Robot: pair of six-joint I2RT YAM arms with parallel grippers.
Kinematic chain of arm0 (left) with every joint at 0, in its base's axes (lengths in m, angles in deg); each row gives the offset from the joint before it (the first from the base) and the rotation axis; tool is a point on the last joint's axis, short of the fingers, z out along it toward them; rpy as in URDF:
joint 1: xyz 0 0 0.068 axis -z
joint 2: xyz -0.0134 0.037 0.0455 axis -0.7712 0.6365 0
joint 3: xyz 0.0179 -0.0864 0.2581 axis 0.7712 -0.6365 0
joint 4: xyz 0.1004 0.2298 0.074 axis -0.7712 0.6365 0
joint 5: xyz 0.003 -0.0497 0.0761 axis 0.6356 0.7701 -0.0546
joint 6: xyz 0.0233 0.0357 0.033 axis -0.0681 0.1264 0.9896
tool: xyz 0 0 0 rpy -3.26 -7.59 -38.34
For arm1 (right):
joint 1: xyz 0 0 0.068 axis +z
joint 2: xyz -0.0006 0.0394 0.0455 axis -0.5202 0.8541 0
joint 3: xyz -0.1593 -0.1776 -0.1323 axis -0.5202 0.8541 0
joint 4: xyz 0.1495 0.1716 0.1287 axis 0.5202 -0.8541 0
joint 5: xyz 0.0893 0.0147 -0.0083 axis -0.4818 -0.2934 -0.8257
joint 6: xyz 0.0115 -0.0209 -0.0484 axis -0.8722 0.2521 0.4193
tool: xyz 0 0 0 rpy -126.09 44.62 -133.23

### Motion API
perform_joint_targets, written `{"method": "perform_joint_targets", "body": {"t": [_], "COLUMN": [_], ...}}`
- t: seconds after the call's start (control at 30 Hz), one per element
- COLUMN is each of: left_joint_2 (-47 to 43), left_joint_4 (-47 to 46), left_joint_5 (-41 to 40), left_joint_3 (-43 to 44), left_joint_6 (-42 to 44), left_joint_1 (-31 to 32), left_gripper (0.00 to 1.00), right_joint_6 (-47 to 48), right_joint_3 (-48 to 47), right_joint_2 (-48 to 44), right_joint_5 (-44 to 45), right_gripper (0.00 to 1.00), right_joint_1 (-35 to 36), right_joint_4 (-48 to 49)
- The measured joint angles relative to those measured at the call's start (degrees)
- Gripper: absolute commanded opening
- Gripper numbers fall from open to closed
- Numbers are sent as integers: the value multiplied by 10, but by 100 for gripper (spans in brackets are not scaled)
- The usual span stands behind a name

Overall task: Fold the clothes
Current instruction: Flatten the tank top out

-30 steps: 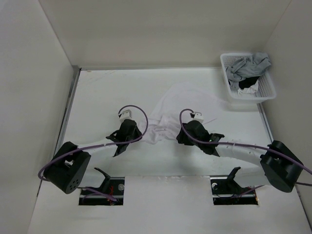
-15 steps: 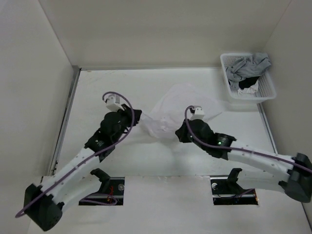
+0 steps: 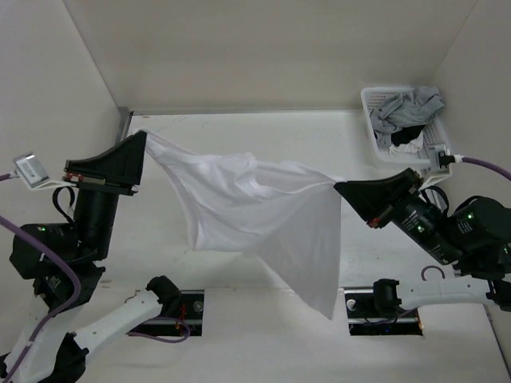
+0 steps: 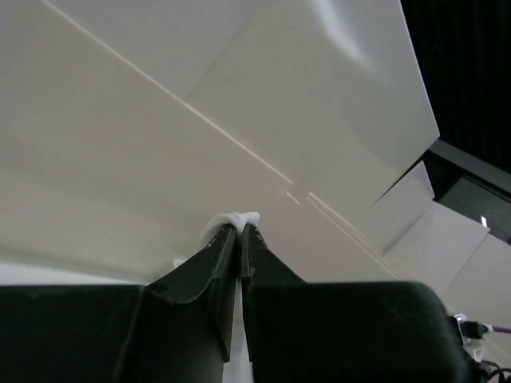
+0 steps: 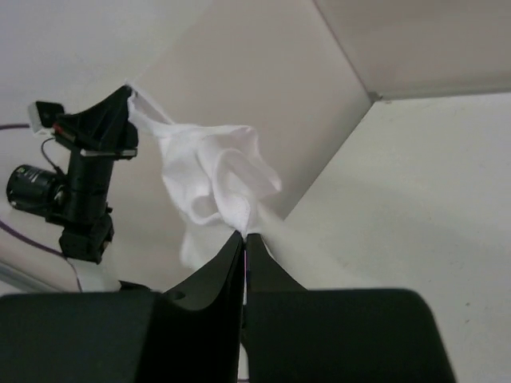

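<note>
My left pincer (image 3: 144, 134): matte black, wedge-shaped fingers pressed together on a corner of the white garment (image 3: 255, 207). In the left wrist view (image 4: 239, 228) a small tuft of white cloth (image 4: 231, 218) pokes out past the tips.
My right pincer (image 3: 337, 186): the same black tapered fingers, clamped tight on the opposite corner. The right wrist view (image 5: 243, 235) shows the cloth bunched into soft lobes just beyond the tips (image 5: 217, 171).
Where the garment is: off the table (image 3: 263, 128), hanging in the air between my two pincers.
Cloth: thin, soft and plain white, faintly see-through where it is a single layer, with diagonal creases fanning from each gripped corner.
Shape: the upper edge sags in a shallow curve from pincer to pincer. A rounded fold droops on the left, and a long pointed flap hangs low on the right toward the near edge.
Long axis: across the table from my left to my right, the left end farther back than the right.
Table: smooth, flat, white.
White basket (image 3: 435, 152): slotted plastic in the far right corner, just behind my right pincer and apart from the cloth.
In the basket: a crumpled grey garment (image 3: 407, 108) over a small black garment (image 3: 409, 137).
In the way: my right arm crosses in front of the basket's near edge.
</note>
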Motion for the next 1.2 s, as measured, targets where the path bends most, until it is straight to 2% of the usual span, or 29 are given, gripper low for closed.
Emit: {"method": "perform_joint_targets", "body": {"t": [0.17, 0.23, 0.3, 0.43, 0.5, 0.57, 0.63, 0.67, 0.73, 0.77, 0.83, 0.93, 0.97, 1.07, 1.13, 1.2], "left_joint_2": [35, 73, 128, 302, 416, 553, 684, 733, 815, 839, 850, 806, 768, 627, 531, 464], "left_joint_4": [-26, -47, -75, -118, -132, -124, -102, -91, -62, -50, -35, -49, -59, -95, -121, -143], "left_joint_5": [-32, -39, -35, 23, 60, 94, 120, 127, 137, 140, 140, 132, 127, 100, 71, 47], "left_joint_3": [42, 40, 25, -7, 10, 64, 151, 193, 273, 301, 315, 265, 215, 36, -82, -176], "left_joint_6": [56, 71, 76, 64, 50, 35, 28, 27, 29, 30, 33, 31, 28, 19, 10, -4], "left_joint_1": [-35, -58, -88, -177, -226, -268, -294, -302, -311, -313, -315, -315, -314, -305, -294, -286], "left_gripper": [3, 3, 4, 4, 4, 5, 12, 21, 39, 44, 47, 45, 45, 44, 43, 40], "right_joint_6": [51, 55, 41, -6, -27, -40, -50, -55, -63, -64, -68, -68, -67, -66, -72, -83], "right_joint_3": [2, 26, 64, 162, 190, 189, 162, 135, 50, -4, -92, -120, -104, 20, 125, 221], "right_joint_2": [28, 50, 74, 164, 250, 343, 434, 475, 559, 599, 653, 655, 642, 560, 495, 442], "right_joint_5": [15, -7, -57, -191, -249, -291, -326, -340, -362, -371, -380, -383, -384, -385, -384, -380], "right_gripper": [4, 4, 3, 3, 2, 2, 4, 8, 23, 32, 47, 53, 51, 21, 5, 3], "right_joint_1": [-17, -70, -151, -334, -411, -468, -517, -537, -574, -591, -617, -644, -648, -641, -620, -585], "right_joint_4": [35, 60, 80, 148, 177, 197, 201, 196, 193, 191, 194, 208, 220, 264, 288, 312]}}
